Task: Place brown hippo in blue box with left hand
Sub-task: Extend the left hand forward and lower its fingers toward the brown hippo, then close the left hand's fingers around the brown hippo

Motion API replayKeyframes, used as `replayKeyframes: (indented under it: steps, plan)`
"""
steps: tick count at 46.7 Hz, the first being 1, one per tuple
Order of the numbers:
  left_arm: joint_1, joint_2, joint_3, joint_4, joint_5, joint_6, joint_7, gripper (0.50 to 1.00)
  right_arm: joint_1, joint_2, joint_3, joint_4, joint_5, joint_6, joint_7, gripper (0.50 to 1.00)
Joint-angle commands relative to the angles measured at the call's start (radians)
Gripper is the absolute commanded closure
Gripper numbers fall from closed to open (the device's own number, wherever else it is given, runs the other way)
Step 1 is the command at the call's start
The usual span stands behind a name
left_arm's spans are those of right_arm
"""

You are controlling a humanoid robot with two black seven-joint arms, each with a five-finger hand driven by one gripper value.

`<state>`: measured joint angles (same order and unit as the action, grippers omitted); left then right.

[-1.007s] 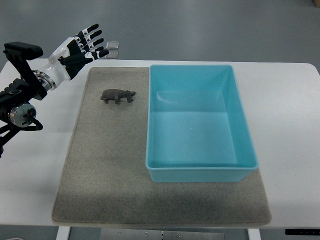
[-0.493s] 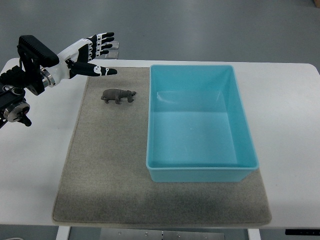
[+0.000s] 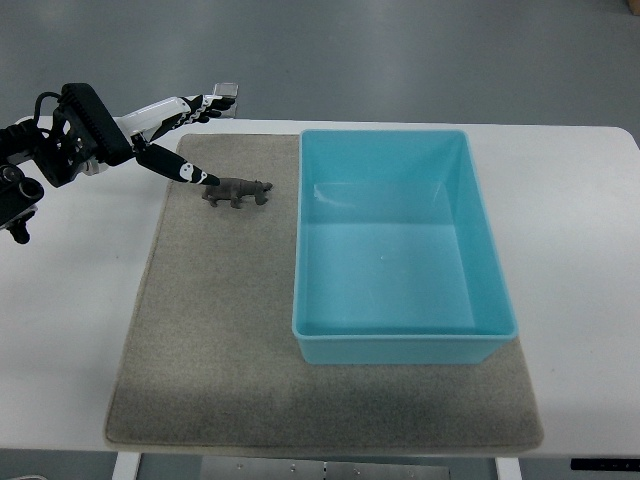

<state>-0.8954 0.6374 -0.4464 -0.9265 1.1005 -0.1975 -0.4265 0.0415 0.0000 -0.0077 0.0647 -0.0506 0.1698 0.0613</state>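
The left hand (image 3: 178,135) is reaching lower and further right than half a second ago, its fingers spread and holding nothing. Its thumb (image 3: 182,170), which was pointing out level above the mat (image 3: 220,330), is now angling down with its tip at the rear end of the hippo (image 3: 237,191); whether it is touching is unclear. The hippo is standing where it was, on the mat just left of the blue box (image 3: 400,345), which is sitting empty on the same mat.
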Motion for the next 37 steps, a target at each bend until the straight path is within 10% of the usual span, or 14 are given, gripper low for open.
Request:
replayKeyframes:
  steps: [1,37]
  plan:
    - [-0.002,0.011,0.000,0.003,0.031,0.003,0.005,0.546,0.000,0.000,0.000,0.001,0.000,-0.001,0.000,0.564]
    - [-0.025,0.002,0.009,0.025,0.174,0.064,0.005,0.546,0.000,0.000,0.000,0.001,0.000,0.000,0.000,0.564]
